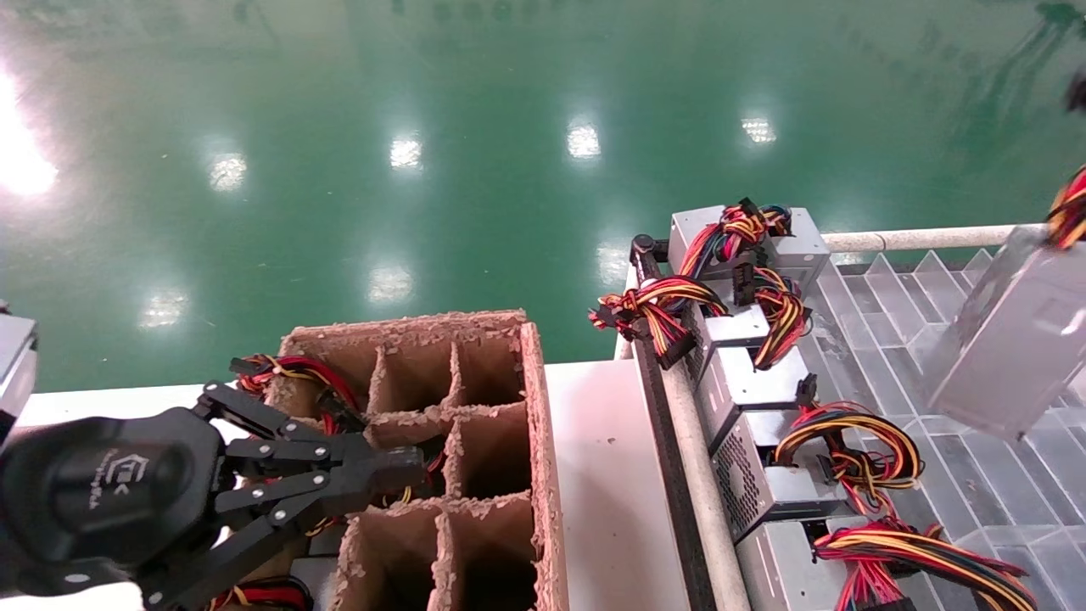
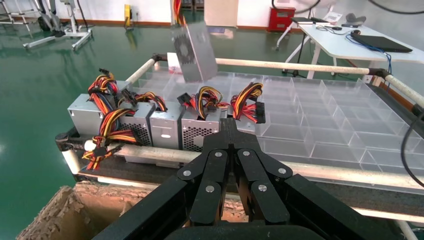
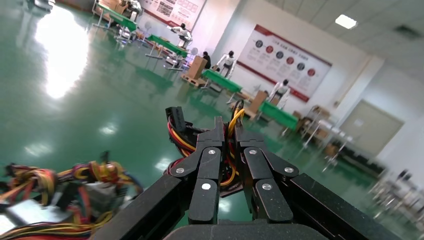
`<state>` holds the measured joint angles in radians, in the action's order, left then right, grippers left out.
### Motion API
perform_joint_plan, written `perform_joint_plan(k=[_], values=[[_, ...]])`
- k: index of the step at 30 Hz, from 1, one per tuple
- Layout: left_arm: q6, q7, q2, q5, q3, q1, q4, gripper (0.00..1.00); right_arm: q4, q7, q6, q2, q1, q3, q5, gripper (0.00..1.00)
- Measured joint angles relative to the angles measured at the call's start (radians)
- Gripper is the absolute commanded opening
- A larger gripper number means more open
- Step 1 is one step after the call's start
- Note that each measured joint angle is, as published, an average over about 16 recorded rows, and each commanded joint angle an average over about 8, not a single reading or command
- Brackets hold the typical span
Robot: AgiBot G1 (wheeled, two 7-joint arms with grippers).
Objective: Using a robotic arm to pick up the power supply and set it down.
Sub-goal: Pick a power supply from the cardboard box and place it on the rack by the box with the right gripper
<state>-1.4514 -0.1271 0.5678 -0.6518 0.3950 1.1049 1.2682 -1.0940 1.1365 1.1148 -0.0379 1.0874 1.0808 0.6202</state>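
Note:
The power supply (image 1: 1010,339), a silver-grey metal box, hangs tilted in the air over the clear tray at the right edge of the head view. Its red, orange and yellow wires (image 1: 1069,212) run up out of the picture. The left wrist view shows the same box (image 2: 195,50) dangling above the tray's far side. My right gripper (image 3: 226,125) is shut on that wire bundle (image 3: 177,137), and the box itself is hidden below its fingers. At the lower left, my left gripper (image 1: 407,467) is shut with nothing in it, its tips (image 2: 229,125) over the cardboard box.
A brown cardboard divider box (image 1: 534,407) sits on the white table (image 1: 594,475), with wires showing in its left cells (image 1: 288,373). Several power supplies (image 1: 747,390) line the near edge of the clear compartment tray (image 1: 959,475). A white pipe rail (image 1: 916,239) borders the tray.

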Motion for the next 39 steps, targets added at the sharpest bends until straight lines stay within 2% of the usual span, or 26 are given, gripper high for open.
perform_joint_plan(k=[5, 10, 17, 28, 39], values=[[0.0, 0.0, 0.0, 0.0, 0.0, 0.0, 0.0, 0.0, 0.019, 0.046, -0.013, -0.073, -0.024, 0.032, 0.05, 0.0], [0.0, 0.0, 0.0, 0.0, 0.0, 0.0, 0.0, 0.0, 0.059, 0.03, -0.015, -0.144, -0.013, 0.045, 0.024, 0.0], [0.0, 0.0, 0.0, 0.0, 0.0, 0.0, 0.0, 0.0, 0.151, -0.054, 0.005, -0.246, 0.055, 0.055, -0.072, 0.0], [0.0, 0.0, 0.0, 0.0, 0.0, 0.0, 0.0, 0.0, 0.349, -0.208, 0.085, -0.382, 0.194, 0.088, -0.239, 0.0], [0.0, 0.0, 0.0, 0.0, 0.0, 0.0, 0.0, 0.0, 0.595, -0.272, 0.17, -0.494, 0.283, 0.109, -0.32, 0.0]])
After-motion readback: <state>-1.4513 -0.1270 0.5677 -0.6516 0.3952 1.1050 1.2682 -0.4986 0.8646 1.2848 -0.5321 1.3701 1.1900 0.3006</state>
